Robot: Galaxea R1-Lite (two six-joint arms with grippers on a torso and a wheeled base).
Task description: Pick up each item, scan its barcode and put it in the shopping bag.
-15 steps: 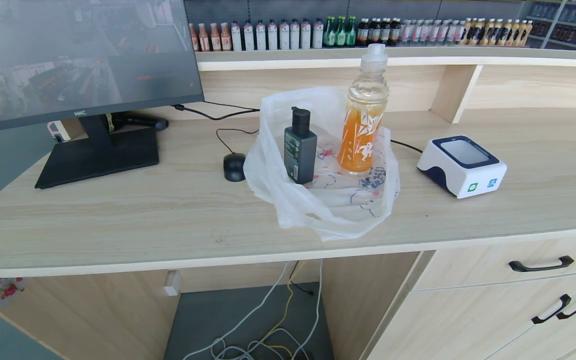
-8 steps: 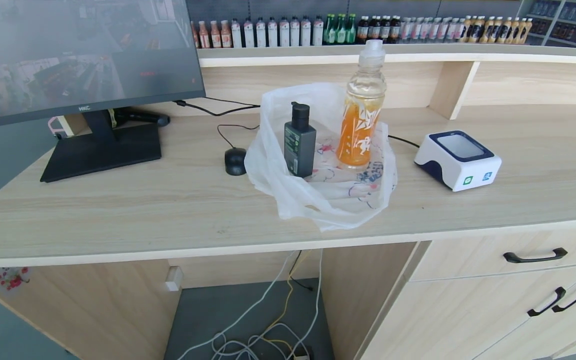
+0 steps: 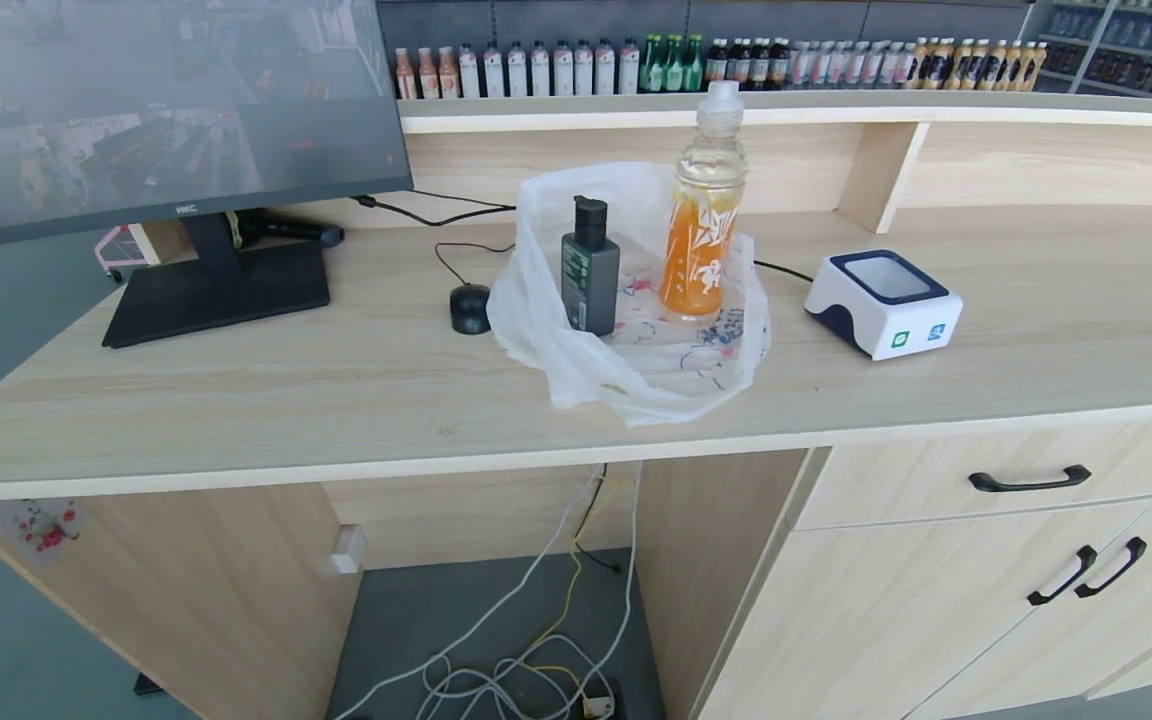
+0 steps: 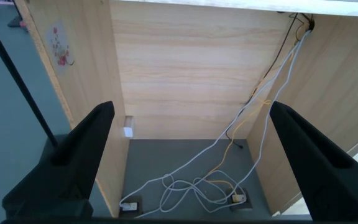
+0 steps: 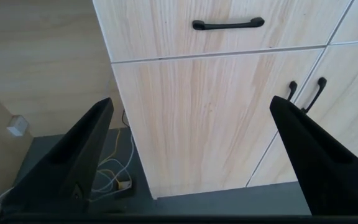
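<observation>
A white plastic shopping bag [image 3: 576,365] lies open on the wooden counter [image 3: 286,390]. Inside it stand a dark green pump bottle [image 3: 589,270] and a tall orange drink bottle [image 3: 700,215], both upright. A white and blue barcode scanner [image 3: 882,302] sits on the counter to the right of the bag. My left gripper [image 4: 191,162] is open, held below counter height in front of the open cabinet bay with cables. My right gripper [image 5: 191,162] is open too, facing the drawer front [image 5: 229,37] and cabinet doors, with nothing between its fingers.
A monitor [image 3: 156,110] on a black stand occupies the counter's left, with a black mouse [image 3: 469,307] beside the bag. A raised shelf [image 3: 836,110] runs behind, with rows of bottles beyond it. Loose cables [image 3: 526,640] lie under the counter. Drawers with black handles [image 3: 1029,482] are at right.
The whole head view has shifted: the counter now appears farther off and higher in the picture, so the camera has moved back. The bag, bottles and scanner keep their places on the counter.
</observation>
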